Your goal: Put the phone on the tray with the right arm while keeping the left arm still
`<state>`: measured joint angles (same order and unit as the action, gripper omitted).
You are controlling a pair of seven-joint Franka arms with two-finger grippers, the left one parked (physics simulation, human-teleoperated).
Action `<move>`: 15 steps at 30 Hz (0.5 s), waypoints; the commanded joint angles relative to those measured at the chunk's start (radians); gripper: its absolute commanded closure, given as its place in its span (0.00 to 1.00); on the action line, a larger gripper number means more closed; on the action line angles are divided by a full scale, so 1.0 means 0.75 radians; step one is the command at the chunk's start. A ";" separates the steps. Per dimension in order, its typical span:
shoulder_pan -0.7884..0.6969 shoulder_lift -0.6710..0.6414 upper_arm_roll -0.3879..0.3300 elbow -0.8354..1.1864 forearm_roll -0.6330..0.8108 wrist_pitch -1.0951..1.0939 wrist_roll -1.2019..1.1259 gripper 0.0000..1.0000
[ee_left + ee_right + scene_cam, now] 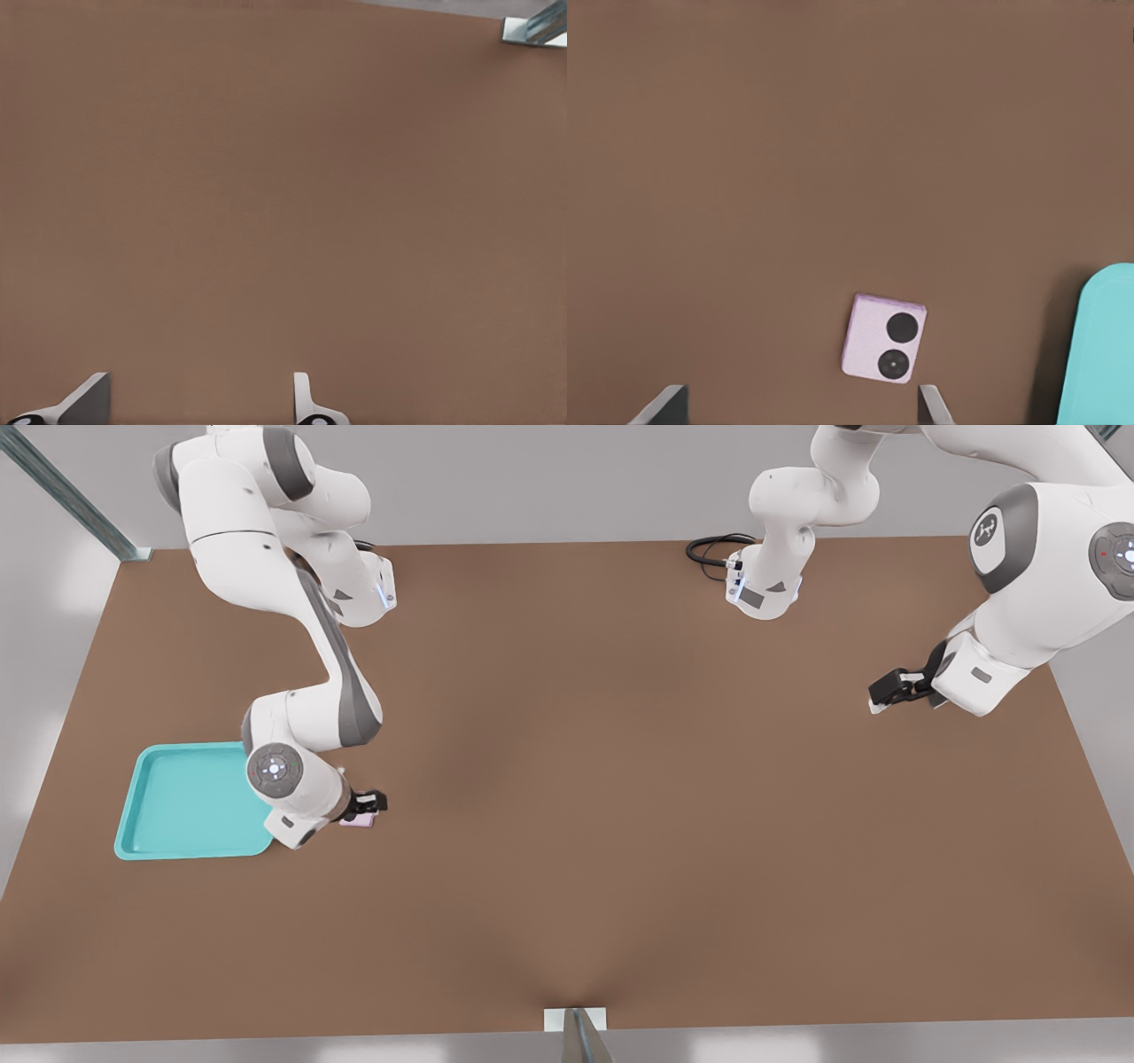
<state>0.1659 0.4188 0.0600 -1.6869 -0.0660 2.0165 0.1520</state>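
Observation:
The pale pink phone (884, 339) lies flat on the brown table with its two black lenses facing up. In the front view only an edge of the phone (358, 823) shows beneath my gripper (368, 806). My gripper (797, 409) hovers just over it, open, with the phone between the fingertips (932, 405) and nearer one of them. The turquoise tray (190, 802) sits close by, toward the front view's left of the phone, with nothing in it. A corner of the tray (1103, 354) shows in the right wrist view. My wrist covers the tray's far right corner.
The parked arm (1019, 602) hangs over the table at the front view's right, its gripper (895, 688) low. A black cable (713, 549) coils by its base at the back. A metal post (580, 1036) stands at the table's front edge.

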 commanded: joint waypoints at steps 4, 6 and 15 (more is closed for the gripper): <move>-0.017 -0.006 -0.002 -0.140 -0.006 0.451 0.587 0.03; -0.043 -0.055 -0.002 -0.264 -0.004 0.506 0.583 0.03; -0.068 -0.014 0.006 -0.420 0.055 0.576 0.470 0.03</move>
<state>0.1151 0.4053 0.0640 -1.9976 -0.0384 2.3856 0.3847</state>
